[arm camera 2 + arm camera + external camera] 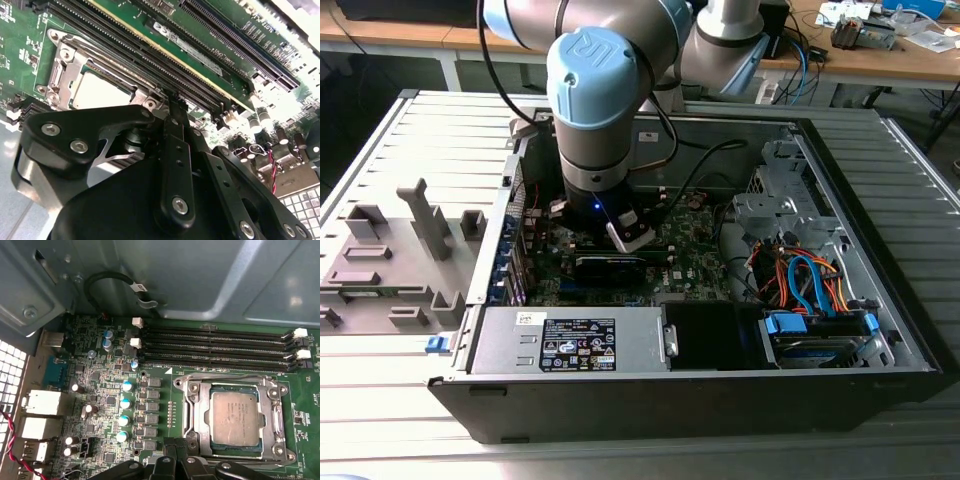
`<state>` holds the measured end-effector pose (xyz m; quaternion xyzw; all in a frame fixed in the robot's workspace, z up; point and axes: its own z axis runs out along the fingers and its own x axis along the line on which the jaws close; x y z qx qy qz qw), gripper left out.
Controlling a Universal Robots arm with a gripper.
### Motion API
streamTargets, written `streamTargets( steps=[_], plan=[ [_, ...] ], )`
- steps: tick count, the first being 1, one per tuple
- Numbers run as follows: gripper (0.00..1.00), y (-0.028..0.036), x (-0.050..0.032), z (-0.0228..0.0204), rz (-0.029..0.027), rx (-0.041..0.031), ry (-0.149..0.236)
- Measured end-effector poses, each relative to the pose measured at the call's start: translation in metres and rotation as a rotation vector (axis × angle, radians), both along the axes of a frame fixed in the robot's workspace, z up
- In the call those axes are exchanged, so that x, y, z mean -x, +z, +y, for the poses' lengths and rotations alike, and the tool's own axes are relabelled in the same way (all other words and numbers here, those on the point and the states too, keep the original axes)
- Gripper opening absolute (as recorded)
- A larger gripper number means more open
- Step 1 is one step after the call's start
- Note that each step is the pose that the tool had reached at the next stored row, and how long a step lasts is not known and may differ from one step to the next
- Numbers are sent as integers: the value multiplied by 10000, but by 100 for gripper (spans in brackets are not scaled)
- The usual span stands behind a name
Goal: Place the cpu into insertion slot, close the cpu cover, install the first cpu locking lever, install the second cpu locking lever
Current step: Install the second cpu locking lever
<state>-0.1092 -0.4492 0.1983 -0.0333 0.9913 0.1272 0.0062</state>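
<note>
While the end effector hangs just off the socket's near edge, it is shut, and grips nothing. One cpu sits flat in the insertion slot, one cpu cover framing it. Four long black memory slots run close along the socket's far edge. Case wall stands just past them; green board spreads beside.

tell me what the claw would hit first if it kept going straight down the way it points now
Probably the near edge of the cpu cover, closed over the cpu, or the board beside it. The claw sits close to that edge, but depth is unclear.
</note>
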Motion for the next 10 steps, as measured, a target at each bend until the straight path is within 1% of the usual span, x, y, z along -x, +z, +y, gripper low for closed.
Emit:
streamTargets(
  steps=[2,3,4,6,7,8,9,10],
  plan=[
    [11,0,1,-9,-2,6,3],
    [11,0,1,-10,-3,17,5],
    [11,1,0,-13,-2,44,19],
    [11,8,0,-13,-3,62,36],
    [11,43,0,-13,-5,76,42],
    [11,99,0,-13,-2,94,41],
    [11,134,0,-13,-3,100,41],
    [11,143,-4,-12,-3,99,40]
  ],
)
